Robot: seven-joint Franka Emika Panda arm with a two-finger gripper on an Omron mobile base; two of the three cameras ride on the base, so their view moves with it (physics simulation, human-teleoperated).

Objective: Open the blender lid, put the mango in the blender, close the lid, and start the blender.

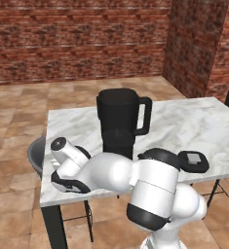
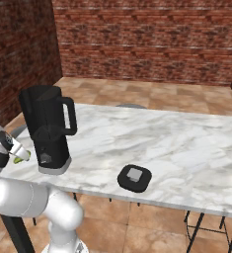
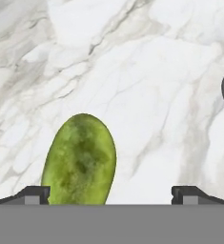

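The mango (image 3: pixel 79 159) lies on the marble table (image 3: pixel 147 86), its long axis running up the hand view, near the left fingertip. The gripper (image 3: pixel 111 194) hangs above it, fingers spread wide, empty. Bare marble lies all around; the blender (image 2: pixel 47 129) stands lidless nearby.

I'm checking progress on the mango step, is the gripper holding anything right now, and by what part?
Nothing is held. The gripper is open, its tips spread wide above the marble table, and the mango lies near one tip, ungripped.

bright even rendered light, faint soft shadows, no glare, sharp focus
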